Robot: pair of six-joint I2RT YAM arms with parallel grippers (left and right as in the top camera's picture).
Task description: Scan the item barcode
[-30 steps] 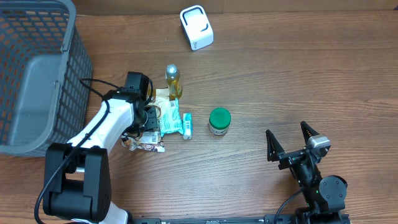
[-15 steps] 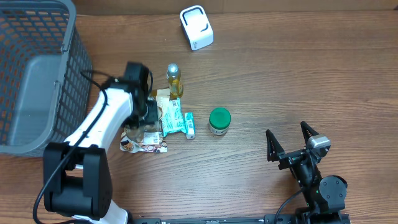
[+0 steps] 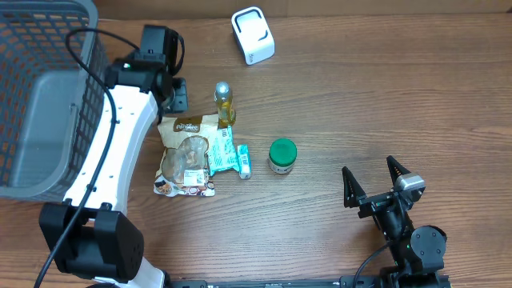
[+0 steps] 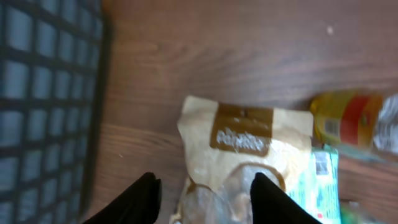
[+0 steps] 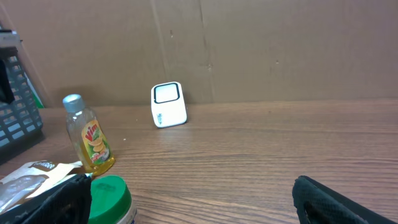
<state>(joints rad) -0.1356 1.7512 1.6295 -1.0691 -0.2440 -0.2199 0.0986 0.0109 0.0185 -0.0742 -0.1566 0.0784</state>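
- The left gripper (image 3: pixel 178 94) had released the snack pouch (image 3: pixel 187 154) and drawn back toward the basket (image 3: pixel 48 104). Its fingers stood apart and empty beyond the pouch's top edge.
- The pouch lay flat against the teal packet (image 3: pixel 226 154), well apart from the white scanner (image 3: pixel 253 35). Judged: no scan done yet, and a fresh grasp is needed.
- The right gripper (image 3: pixel 370 176) sat idle with its fingers wide apart.
- Surface was a wood-grain table (image 3: pixel 384 88) carrying a yellow bottle (image 3: pixel 224 105) and a green-lidded jar (image 3: pixel 282 156). A plain brown wall (image 5: pixel 280 50) stood behind.

The wooden table (image 3: pixel 360 96) holds a basket (image 3: pixel 32 40), scanner (image 3: pixel 253 35), bottle (image 3: pixel 224 106), pouch (image 3: pixel 188 152), packet (image 3: pixel 224 154) and jar (image 3: pixel 282 155).
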